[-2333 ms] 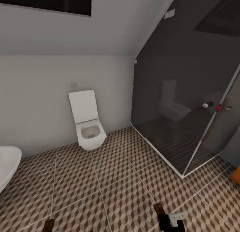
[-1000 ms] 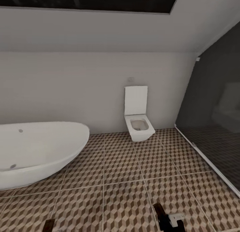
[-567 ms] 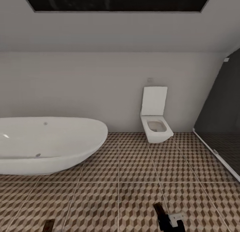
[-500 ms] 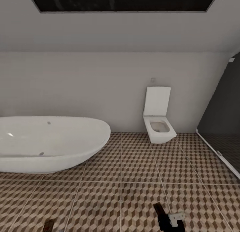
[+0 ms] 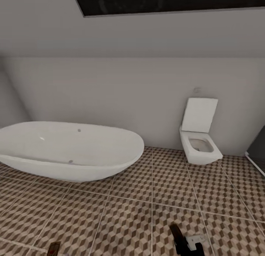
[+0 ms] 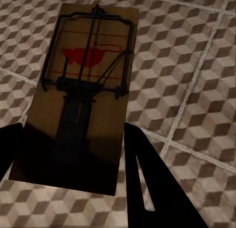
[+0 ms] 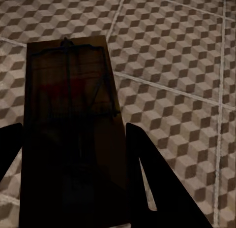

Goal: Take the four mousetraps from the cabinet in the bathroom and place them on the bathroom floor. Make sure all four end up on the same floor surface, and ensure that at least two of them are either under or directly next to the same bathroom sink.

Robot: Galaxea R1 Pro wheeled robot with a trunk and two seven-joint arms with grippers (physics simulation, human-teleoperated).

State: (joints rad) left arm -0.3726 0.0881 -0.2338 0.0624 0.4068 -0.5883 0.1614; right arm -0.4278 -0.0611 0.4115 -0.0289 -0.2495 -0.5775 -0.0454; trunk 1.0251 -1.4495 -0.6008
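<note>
Each pincer grips one flat wooden mousetrap with dark wire and a reddish spot: the left pincer (image 6: 69,159) clamps one mousetrap (image 6: 81,90), the right pincer (image 7: 73,174) a second, shadowed mousetrap (image 7: 71,124). Both hang above the cube-patterned tile bathroom floor (image 5: 147,211). The step in hand is judged to be carrying; the sink must first be located, keeping both boards level. The white oval bathtub (image 5: 70,149) and white wall-hung toilet (image 5: 198,143) stand ahead along the wall, apart from each other.
</note>
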